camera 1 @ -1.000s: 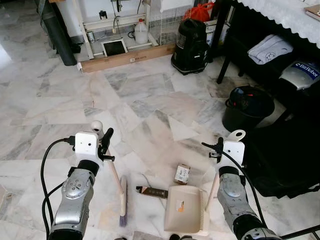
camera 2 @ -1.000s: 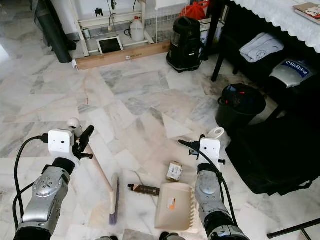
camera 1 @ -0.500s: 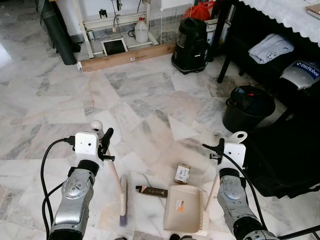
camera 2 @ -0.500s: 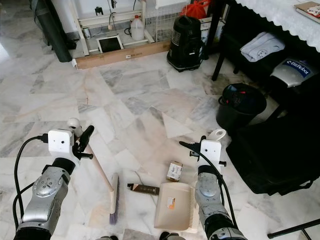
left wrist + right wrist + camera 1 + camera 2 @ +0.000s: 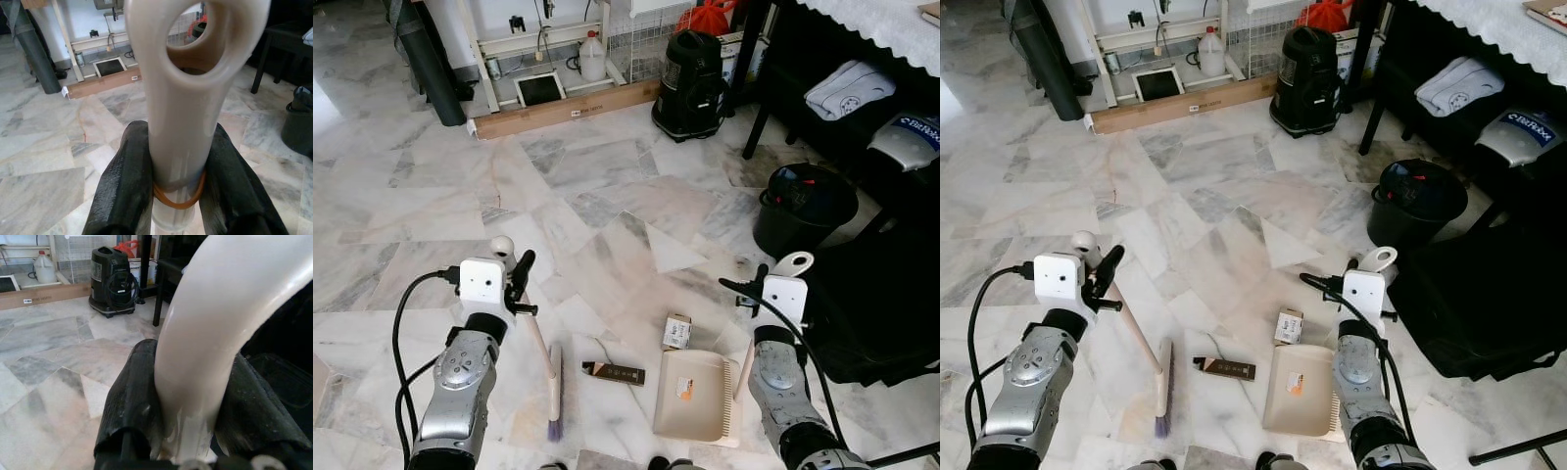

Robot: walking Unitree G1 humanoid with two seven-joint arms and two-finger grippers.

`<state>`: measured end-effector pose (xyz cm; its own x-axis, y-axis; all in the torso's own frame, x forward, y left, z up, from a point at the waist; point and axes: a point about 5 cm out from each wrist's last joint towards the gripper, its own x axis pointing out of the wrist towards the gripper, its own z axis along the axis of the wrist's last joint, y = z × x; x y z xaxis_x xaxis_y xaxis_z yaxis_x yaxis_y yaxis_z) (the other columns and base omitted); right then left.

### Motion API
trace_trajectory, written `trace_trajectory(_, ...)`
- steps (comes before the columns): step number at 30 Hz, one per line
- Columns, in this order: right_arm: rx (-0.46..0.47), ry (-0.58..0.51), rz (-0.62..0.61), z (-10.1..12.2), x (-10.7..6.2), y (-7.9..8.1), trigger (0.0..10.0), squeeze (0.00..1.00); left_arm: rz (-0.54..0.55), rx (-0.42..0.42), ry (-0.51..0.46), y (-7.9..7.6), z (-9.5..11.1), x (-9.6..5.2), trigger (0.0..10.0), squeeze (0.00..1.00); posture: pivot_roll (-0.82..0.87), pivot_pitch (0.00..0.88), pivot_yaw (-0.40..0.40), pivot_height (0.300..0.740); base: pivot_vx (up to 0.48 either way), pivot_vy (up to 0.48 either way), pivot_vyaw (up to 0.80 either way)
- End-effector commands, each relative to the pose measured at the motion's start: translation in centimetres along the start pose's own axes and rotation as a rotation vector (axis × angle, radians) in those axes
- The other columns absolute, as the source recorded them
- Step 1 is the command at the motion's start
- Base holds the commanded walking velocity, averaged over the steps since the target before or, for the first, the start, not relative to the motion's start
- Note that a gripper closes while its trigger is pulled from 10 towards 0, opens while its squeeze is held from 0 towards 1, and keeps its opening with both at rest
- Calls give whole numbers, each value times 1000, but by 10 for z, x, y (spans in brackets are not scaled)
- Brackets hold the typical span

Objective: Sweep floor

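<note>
Clamping the cream broom (image 5: 551, 377) handle, your left gripper (image 5: 178, 196) has both black fingers (image 5: 124, 186) pressed on it; your right gripper (image 5: 190, 426) pinches the dustpan (image 5: 695, 394) handle likewise. Handle tops are cut off close up. Bristles, purple-tipped, rest on the marble floor (image 5: 607, 196). A dark wrapper (image 5: 614, 372) lies between broom and dustpan; a small box (image 5: 676, 331) sits just beside the pan's far edge.

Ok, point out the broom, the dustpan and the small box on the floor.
broom (image 5: 554, 392), left eye view, on the brush head.
dustpan (image 5: 690, 399), left eye view, on the flat tray.
small box (image 5: 676, 332), left eye view, on its top face.
</note>
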<state>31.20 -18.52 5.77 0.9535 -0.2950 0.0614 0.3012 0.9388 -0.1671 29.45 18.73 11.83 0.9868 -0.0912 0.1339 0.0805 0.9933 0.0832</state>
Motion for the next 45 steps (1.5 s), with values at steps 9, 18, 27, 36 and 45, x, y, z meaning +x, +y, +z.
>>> trace_trajectory(9, 4, 43, 48, -12, -10, 8, 10000, 0, 8, 0, -47, 3, 8, 2, 10000, 0, 152, 168, 13, 740, 0, 0, 0)
trace_trajectory(18, 37, 121, 72, -25, -19, 9, 10000, 0, 7, -3, -39, 4, 7, 3, 10000, 0, 154, 164, 14, 740, 0, 0, 0)
trace_trajectory(27, 48, 123, 87, -27, -21, 12, 10000, 0, 11, -8, -37, 4, 7, 3, 10000, 0, 153, 171, 14, 740, 0, 0, 0)
trace_trajectory(36, 84, 134, 122, -27, -23, 17, 10000, 0, 13, -11, -31, 3, 4, 3, 10000, 0, 150, 175, 11, 740, 0, 0, 0)
trace_trajectory(45, 74, 146, 127, -29, -24, 17, 10000, 0, 21, -34, -14, 2, -3, 6, 10000, 0, 148, 181, 8, 740, 0, 0, 0)
